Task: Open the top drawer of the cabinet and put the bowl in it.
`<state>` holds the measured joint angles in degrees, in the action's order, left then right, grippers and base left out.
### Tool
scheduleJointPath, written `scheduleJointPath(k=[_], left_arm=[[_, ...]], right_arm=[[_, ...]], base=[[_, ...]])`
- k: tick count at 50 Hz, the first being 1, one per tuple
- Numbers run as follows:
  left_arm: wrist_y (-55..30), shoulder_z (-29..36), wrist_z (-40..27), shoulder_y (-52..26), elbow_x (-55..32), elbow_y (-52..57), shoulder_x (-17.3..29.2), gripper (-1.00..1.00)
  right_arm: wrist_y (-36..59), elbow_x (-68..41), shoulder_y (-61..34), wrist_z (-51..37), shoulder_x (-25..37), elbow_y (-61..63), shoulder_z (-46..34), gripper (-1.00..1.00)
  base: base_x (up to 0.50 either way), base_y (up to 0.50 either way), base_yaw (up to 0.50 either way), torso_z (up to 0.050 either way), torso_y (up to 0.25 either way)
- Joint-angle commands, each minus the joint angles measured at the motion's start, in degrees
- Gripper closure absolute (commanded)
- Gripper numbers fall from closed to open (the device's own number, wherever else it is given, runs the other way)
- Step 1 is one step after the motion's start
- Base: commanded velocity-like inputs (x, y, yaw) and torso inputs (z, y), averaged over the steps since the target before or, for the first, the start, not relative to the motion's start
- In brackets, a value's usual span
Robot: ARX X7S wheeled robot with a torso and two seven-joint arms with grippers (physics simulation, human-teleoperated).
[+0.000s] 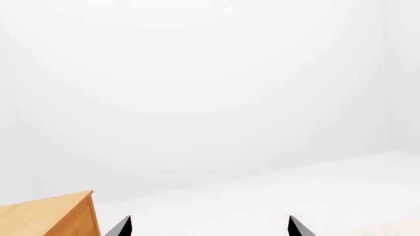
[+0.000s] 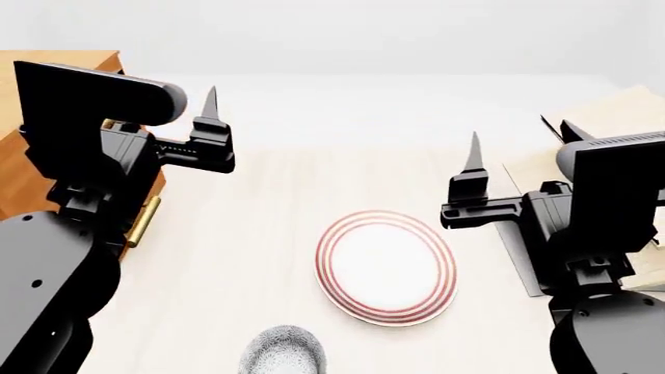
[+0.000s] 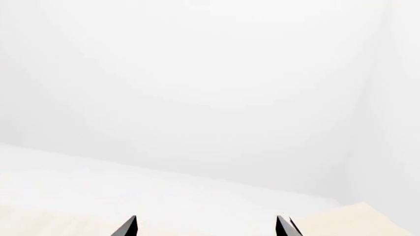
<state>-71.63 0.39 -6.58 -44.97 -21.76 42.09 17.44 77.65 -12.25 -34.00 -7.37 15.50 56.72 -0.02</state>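
Observation:
The orange-brown cabinet [image 2: 23, 167] stands at the table's left edge, largely hidden behind my left arm. Its corner also shows in the left wrist view [image 1: 49, 216]. One brass bar handle [image 2: 145, 222] shows on its front, and I see no drawer pulled out. The speckled bowl [image 2: 283, 352] sits at the near edge, between both arms and cut off by the frame. My left gripper [image 1: 210, 227] is open and empty, raised beside the cabinet with one finger [image 2: 211, 105] showing. My right gripper [image 3: 206, 227] is open and empty too, its finger [image 2: 475, 154] raised over the table's right half.
A flat white plate with red rings [image 2: 387, 266] lies mid-table, just beyond the bowl. A pale tilted plank rack [image 2: 613, 117] with a black base stands at the right, behind my right arm. The pale wooden table top [image 2: 270, 202] runs to a white far wall.

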Motion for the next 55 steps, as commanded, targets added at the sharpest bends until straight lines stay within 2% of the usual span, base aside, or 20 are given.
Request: scheduleJointPath(k=[1,4,9,13,21,35,55], left_arm=[[0.6,1.5,-0.3,-0.5,0.6,-1.4,1.1,-1.00],[2.0,5.3,-0.4,-1.7,2.5,-2.8,3.6,-1.00],[5.6,16.8,-0.7,-6.1,8.5,-7.0,9.8,-1.00],[5.9,23.7,0.2,-9.8,11.3,-9.8,12.4,-1.00],[7.3,33.5,1.6,-16.0,15.5,-17.8,14.0,-1.00],[12.9,41.1,2.5,-20.1,19.2,-34.1,12.8,-1.00],[13.9,45.6,3.8,-24.9,22.0,-44.3,11.5,-1.00]], right_arm=[[-1.5,0.3,0.7,-1.0,0.1,-0.9,0.0,-1.00],[-1.5,0.2,0.9,-1.2,0.1,-0.8,-0.1,-1.00],[-2.1,0.2,1.4,-1.4,0.2,-1.3,-0.2,-1.00],[-2.9,0.2,2.0,-1.5,0.1,-1.6,-0.3,-1.00],[-3.9,-0.1,2.7,-1.6,0.1,-2.1,-0.7,-1.00],[-7.6,-0.1,4.3,-1.6,0.3,-4.9,-1.8,-1.00],[-4.6,-1.2,2.5,-2.3,-0.3,-2.8,-1.9,-1.00]], base=[[0.00,0.00,0.00,0.000,0.000],[0.00,0.00,0.00,0.000,0.000],[0.00,0.00,0.00,0.000,0.000],[0.00,0.00,0.00,0.000,0.000],[0.00,0.00,0.00,0.000,0.000],[0.00,0.00,0.00,0.000,0.000],[0.00,0.00,0.00,0.000,0.000]])
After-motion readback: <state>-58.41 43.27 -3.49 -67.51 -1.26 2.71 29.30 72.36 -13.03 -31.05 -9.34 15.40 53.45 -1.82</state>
